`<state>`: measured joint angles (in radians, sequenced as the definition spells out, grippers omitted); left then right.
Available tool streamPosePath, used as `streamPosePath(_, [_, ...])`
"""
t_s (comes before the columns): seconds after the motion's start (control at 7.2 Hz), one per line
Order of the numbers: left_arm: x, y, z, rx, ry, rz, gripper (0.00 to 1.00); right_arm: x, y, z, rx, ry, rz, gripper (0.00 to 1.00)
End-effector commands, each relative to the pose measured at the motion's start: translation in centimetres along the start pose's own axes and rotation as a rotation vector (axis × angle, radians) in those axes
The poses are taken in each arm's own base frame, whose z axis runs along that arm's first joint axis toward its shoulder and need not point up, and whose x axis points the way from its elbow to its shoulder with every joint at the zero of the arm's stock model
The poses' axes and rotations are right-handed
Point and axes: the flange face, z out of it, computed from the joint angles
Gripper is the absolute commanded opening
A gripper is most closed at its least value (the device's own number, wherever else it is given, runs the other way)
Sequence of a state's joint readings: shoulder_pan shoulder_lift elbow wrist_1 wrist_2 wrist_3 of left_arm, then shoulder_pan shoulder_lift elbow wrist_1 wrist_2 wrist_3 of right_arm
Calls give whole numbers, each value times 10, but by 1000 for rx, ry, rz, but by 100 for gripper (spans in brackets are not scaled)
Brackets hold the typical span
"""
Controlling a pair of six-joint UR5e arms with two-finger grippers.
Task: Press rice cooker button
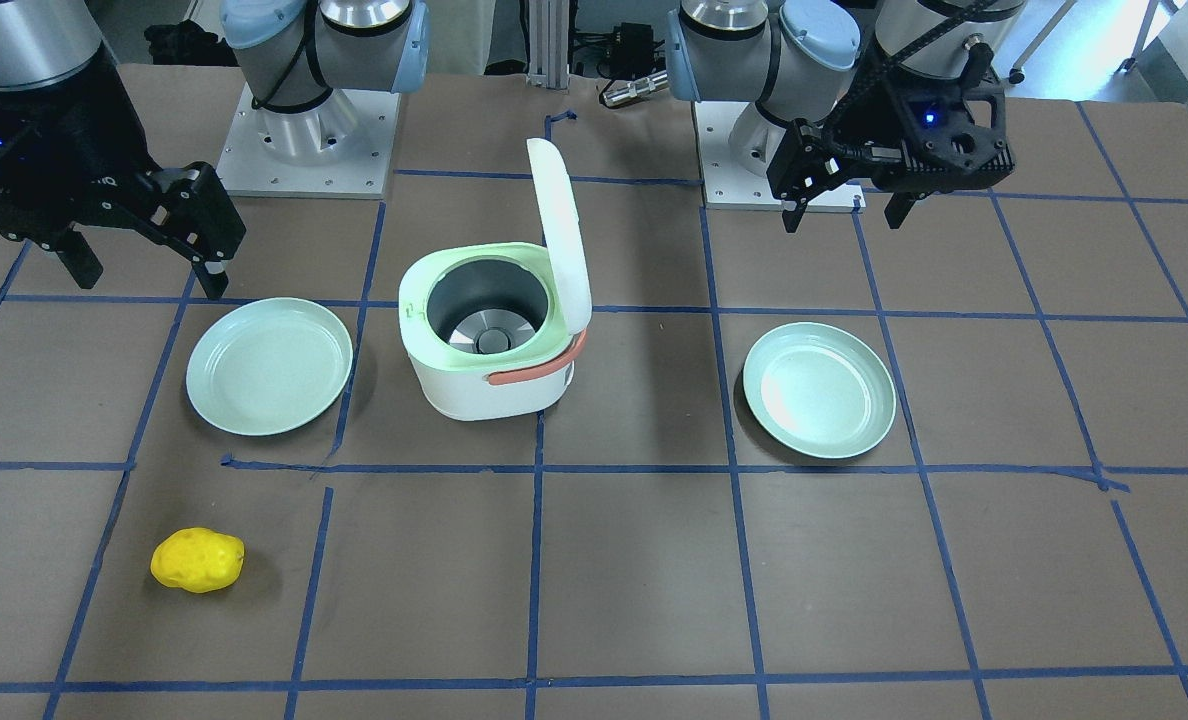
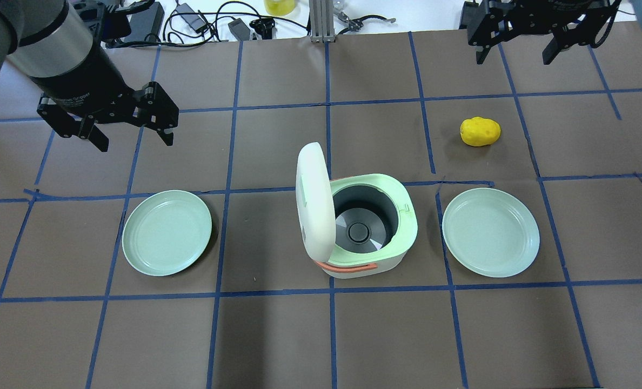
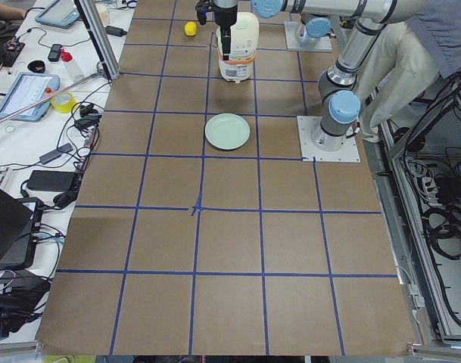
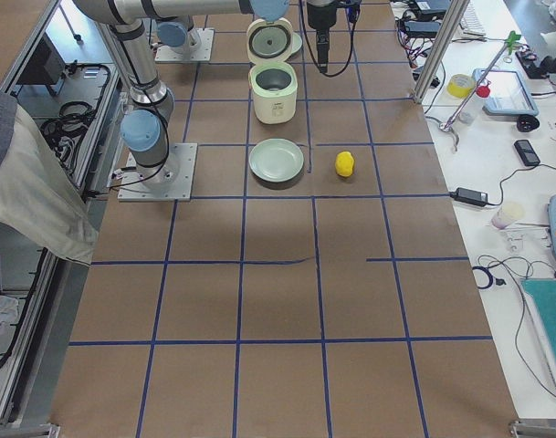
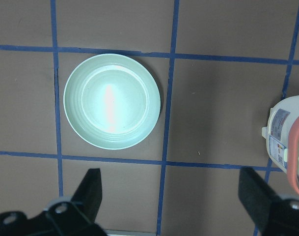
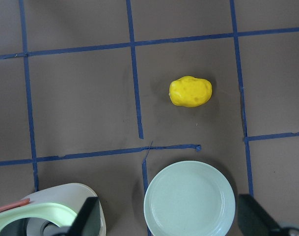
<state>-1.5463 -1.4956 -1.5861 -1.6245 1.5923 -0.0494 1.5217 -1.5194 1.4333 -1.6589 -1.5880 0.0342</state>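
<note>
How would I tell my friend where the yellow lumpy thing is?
Start at the white rice cooker in the middle, lid up. On the robot's right sits a green plate; just beyond it lies a small lump. It alone is yellow and bumpy.

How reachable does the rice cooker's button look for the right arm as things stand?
Probably yes. The button sits on the rim of the cooker, on the side toward the right claw, which hangs open. The raised lid stands on the opposite side, and nothing covers the button.
</note>
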Motion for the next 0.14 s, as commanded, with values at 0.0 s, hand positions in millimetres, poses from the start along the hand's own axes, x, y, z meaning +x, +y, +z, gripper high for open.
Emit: streamPosePath(0.0, [0,0,0,0,0,0,100,0,-2,-1,17,-2,-3,100])
